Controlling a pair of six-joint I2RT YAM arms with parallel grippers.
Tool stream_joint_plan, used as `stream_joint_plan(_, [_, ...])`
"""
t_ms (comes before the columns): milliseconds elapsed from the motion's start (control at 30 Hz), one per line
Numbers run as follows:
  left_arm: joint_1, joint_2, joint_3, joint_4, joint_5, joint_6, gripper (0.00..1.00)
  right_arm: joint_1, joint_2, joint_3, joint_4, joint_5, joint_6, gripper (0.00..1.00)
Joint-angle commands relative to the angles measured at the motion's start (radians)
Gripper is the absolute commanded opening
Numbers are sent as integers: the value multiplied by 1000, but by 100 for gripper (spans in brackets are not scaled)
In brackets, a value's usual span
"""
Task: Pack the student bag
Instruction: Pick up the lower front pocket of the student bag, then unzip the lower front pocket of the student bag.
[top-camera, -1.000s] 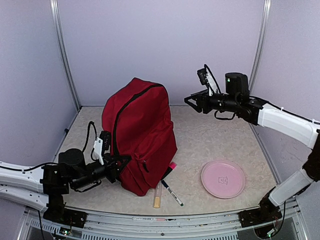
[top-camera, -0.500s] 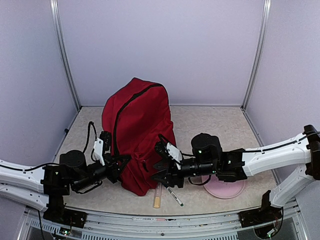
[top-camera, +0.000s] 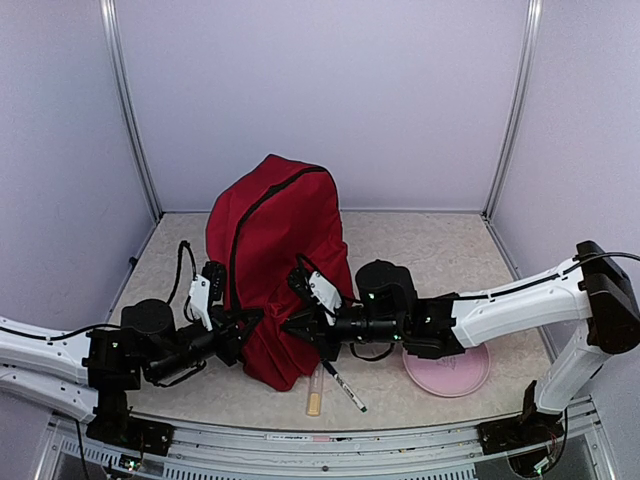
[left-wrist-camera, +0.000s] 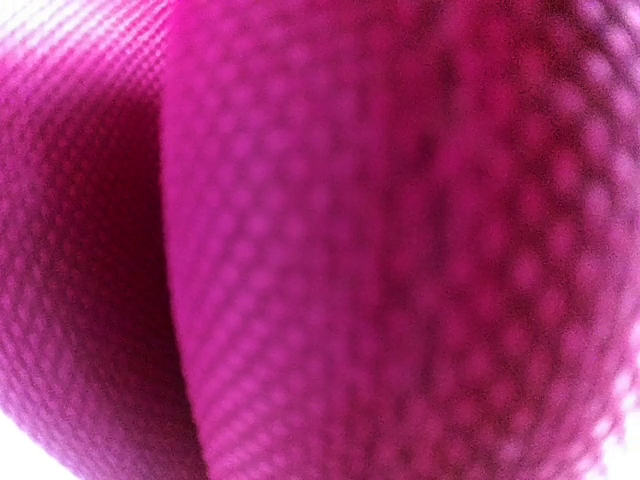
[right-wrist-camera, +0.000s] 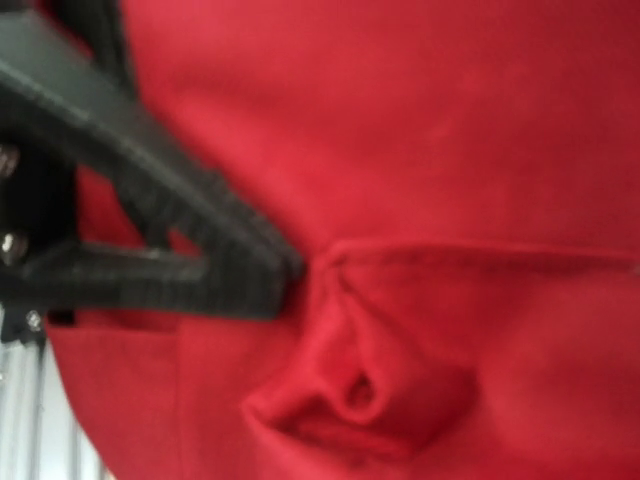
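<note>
While the bag (top-camera: 280, 250) stands at 9 o'clock on the counter (top-camera: 420, 260), the right fingers (right-wrist-camera: 120, 280), clenched on its front fabric, should tug gently toward 3 o'clock as the left fingers (top-camera: 238, 325), grip unreadable, brace it.

— Overhead view?
— High at the near edge, facing the back wall (top-camera: 320, 100), whole surface (top-camera: 430, 250) in frame.
— Wrists?
— Both jammed against the red bag (top-camera: 285, 250): left all blurred weave, right looking past the right claw (right-wrist-camera: 285, 285).
</note>
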Motion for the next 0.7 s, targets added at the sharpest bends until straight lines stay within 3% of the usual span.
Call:
stream_joint_plan(0, [-9,-14,50,54,-4,36,0,-9,-1,20,39,44,14,0])
stream_joint_plan(200, [-9,-49,53,15,-8,58,0,-90,-96,-48,-24,75,-2,0])
stream_joint_plan(467, [-9,-133,62,-87,122,154,0,-444,-131,-38,-151,-13,-89,0])
stream_joint_plan(567, [-9,-175,66,-129,112,159,0,-593,-77,29,-221,-29,-103,0])
stream_joint_plan(667, [-9,-224,61,-161,82,167,0,-654,-35,86,-270,-79,-116,0])
